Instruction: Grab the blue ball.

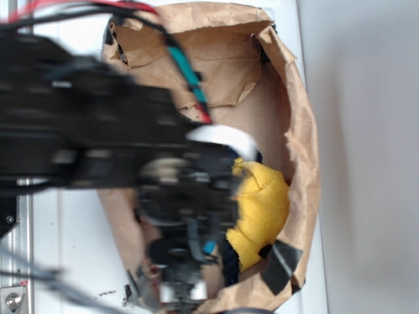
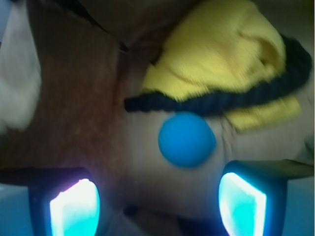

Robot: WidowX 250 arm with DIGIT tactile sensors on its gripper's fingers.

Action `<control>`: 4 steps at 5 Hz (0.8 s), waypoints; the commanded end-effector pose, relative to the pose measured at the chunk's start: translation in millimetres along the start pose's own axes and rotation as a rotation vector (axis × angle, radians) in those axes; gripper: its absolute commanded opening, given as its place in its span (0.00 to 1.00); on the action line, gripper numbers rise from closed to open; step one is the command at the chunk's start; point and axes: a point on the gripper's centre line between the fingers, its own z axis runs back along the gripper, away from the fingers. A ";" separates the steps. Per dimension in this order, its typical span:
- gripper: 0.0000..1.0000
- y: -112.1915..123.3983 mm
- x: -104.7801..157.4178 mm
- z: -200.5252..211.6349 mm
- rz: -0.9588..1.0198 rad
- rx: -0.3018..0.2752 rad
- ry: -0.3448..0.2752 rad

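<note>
The blue ball (image 2: 186, 139) lies on the brown paper floor in the wrist view, just below a dark navy rope (image 2: 216, 101) and a yellow cloth (image 2: 221, 54). My gripper (image 2: 157, 204) is open, its two glowing pads (image 2: 75, 209) wide apart at the bottom of the frame. The ball sits ahead of the pads, nearer the right one, with nothing between them. In the exterior view only a small sliver of the blue ball (image 1: 209, 247) shows under the arm, and the gripper (image 1: 186, 258) hangs over the bag's lower part, left of the yellow cloth (image 1: 262, 209).
A crumpled brown paper bag (image 1: 304, 150) lies open on a white surface and walls in the work area. The navy rope (image 1: 230, 265) runs along the cloth's edge. Black tape (image 1: 281, 265) patches the bag's lower right rim. A white object (image 1: 226, 137) peeks from behind the arm.
</note>
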 end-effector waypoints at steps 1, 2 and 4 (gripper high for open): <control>1.00 -6.6 9.6 16.8 -0.029 -0.020 -0.050; 1.00 -6.6 9.6 16.8 -0.029 -0.020 -0.050; 1.00 4.9 5.7 2.0 -0.020 0.033 -0.040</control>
